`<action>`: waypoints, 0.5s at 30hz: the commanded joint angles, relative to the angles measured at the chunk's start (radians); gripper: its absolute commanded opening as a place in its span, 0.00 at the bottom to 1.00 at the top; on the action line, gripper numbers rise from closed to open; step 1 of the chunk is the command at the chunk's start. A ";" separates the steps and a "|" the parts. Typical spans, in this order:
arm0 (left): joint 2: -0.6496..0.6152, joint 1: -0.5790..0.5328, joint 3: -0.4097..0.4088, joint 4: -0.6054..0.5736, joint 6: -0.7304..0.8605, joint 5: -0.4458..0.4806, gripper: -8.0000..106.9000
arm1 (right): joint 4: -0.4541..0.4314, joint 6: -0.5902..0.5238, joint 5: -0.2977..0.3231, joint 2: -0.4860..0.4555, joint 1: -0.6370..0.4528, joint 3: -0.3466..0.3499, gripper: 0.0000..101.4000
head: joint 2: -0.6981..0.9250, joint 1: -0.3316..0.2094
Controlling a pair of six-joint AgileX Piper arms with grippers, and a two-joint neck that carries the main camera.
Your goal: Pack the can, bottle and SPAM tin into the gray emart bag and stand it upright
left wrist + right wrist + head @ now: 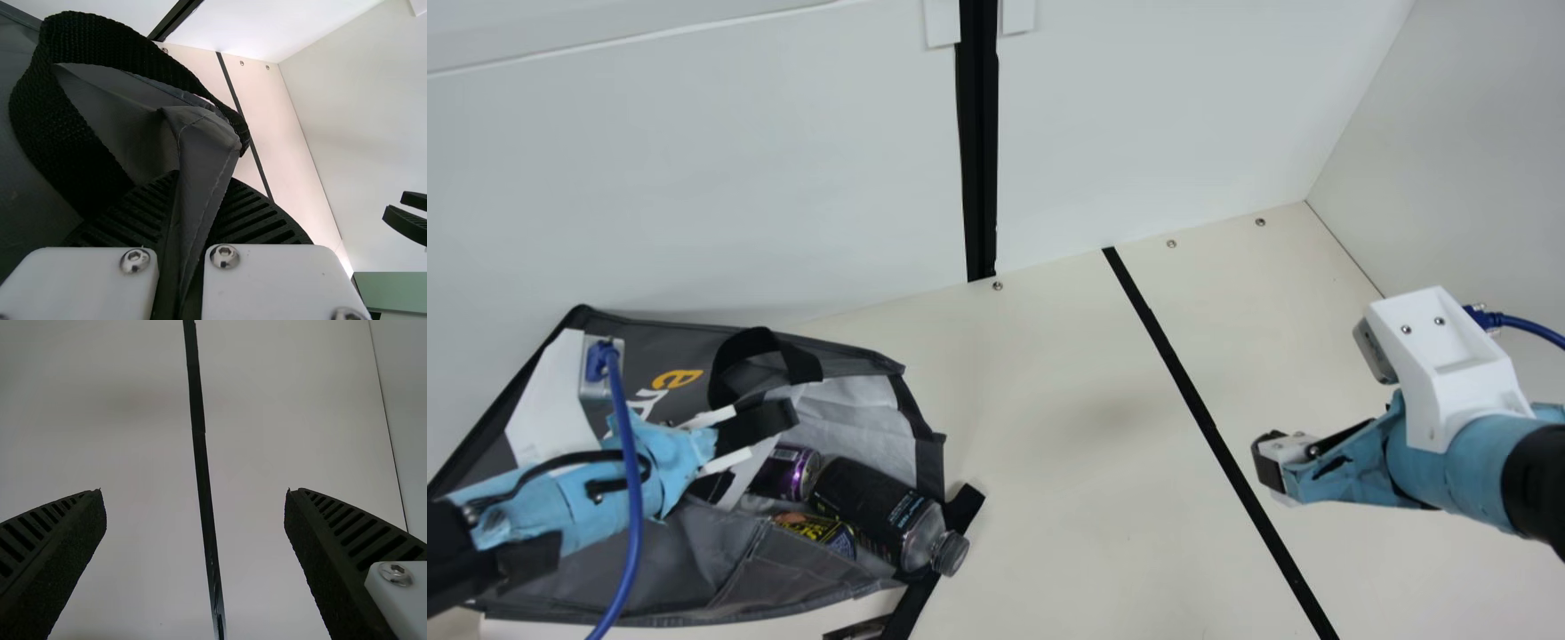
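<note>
My left end effector (204,177) pinches a fold of the gray emart bag's (671,569) edge.
The cloth looks light and limp, so I'd lift gently here, or by the black handle (765,345), lest it sag and spill. My right end effector (194,491) is spread wide and holds nothing, over the right part of the surface (1085,418). The bag lies slumped toward the surface's left edge, mouth facing right. In it, the SPAM tin (815,531) should be rigid, best gripped across its sides; the bottle (876,511), neck out past the mouth, looks smooth, perhaps slippery, best taken round its body. Beyond lies the can (787,471), thin-walled, I'd guess, wanting a modest squeeze. The bag's far side nears the back edge.
</note>
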 commanded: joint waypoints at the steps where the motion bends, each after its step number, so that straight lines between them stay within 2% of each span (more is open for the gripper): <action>1: 0.000 0.000 0.000 0.000 0.000 0.000 0.00 | 0.007 -0.007 0.000 0.003 0.012 -0.010 0.94 | -0.001 -0.021; 15: 0.000 0.000 0.000 0.000 0.000 0.000 0.00 | 0.093 -0.073 0.000 0.045 0.108 -0.068 0.94 | -0.001 -0.021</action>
